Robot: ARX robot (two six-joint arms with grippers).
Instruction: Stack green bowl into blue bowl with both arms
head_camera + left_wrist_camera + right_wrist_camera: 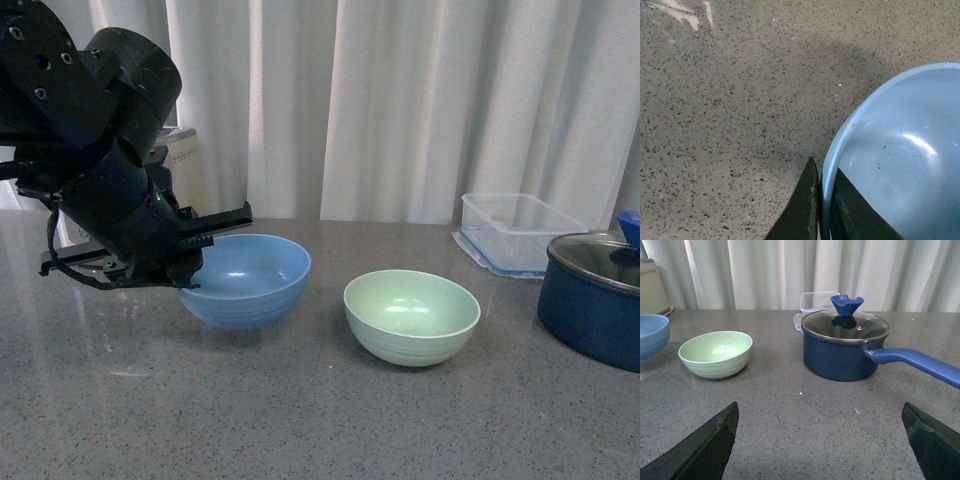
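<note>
The left claw (200,245) pinched the left rim of the blue bowl (250,285). In the left wrist view its two dark fingers (802,210) stood close together with the bowl's thin wall between them, one finger outside the bowl and one inside. That arm (95,130) filled the upper left of the front frame. The blue bowl sat left of centre, open side up. I could not tell whether its base rested on the counter (300,410) or hung just above it.

The right claw (820,407) was spread wide, and only bare counter lay between its fingers (705,447). It did not show in the front view.

The green bowl (412,318) stood upright on the counter, right of centre and just beside the blue bowl without touching it. No claw was near it. In the right wrist view it lay between the blue bowl and the pot (840,355).

The navy pot, with its glass lid on, stood at the right edge of the front frame. A clear tub (515,230) stood behind it. A pale curtain (400,100) hung across the back.
</note>
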